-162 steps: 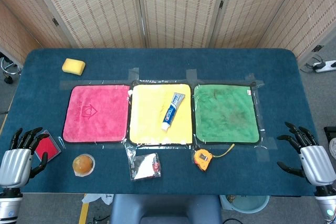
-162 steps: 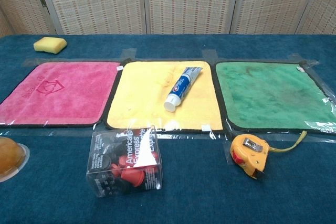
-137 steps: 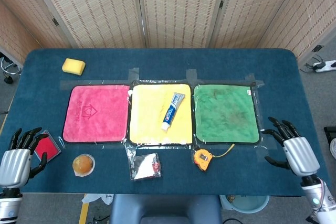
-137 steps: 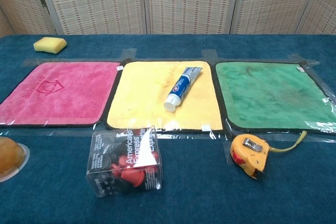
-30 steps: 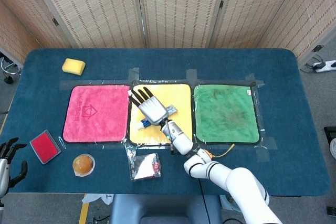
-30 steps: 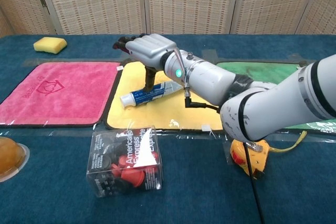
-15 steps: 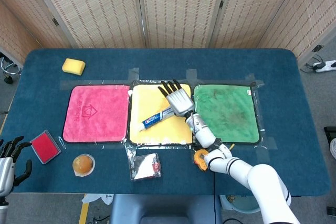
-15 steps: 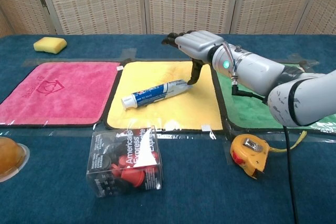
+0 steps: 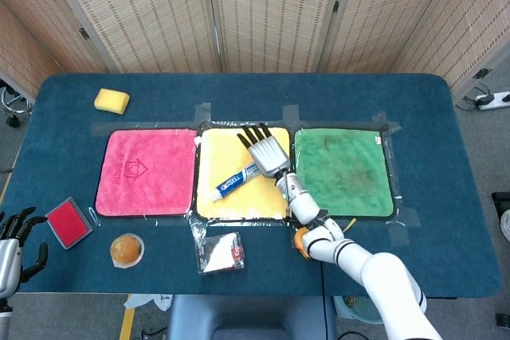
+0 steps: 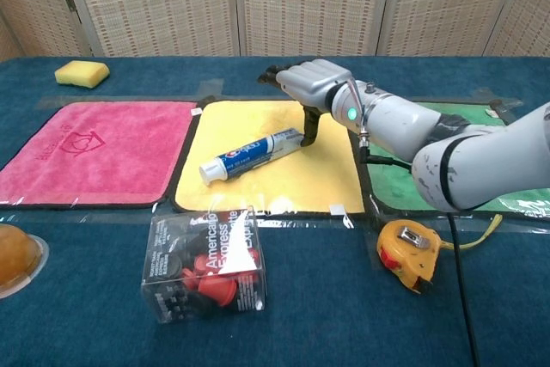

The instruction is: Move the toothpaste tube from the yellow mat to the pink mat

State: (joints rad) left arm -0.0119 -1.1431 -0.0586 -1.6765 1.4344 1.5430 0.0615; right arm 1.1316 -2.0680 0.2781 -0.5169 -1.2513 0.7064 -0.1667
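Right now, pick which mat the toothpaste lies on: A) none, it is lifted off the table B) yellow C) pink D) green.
B: the toothpaste lies flat on the yellow mat, cap end toward the pink mat, with the right hand at its tail end.

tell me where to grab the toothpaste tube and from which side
Grip the toothpaste tube across its middle, coming from above. It lies flat on the yellow mat, cap toward the pink mat, both long sides exposed. The right hand sits only at its flat tail end.
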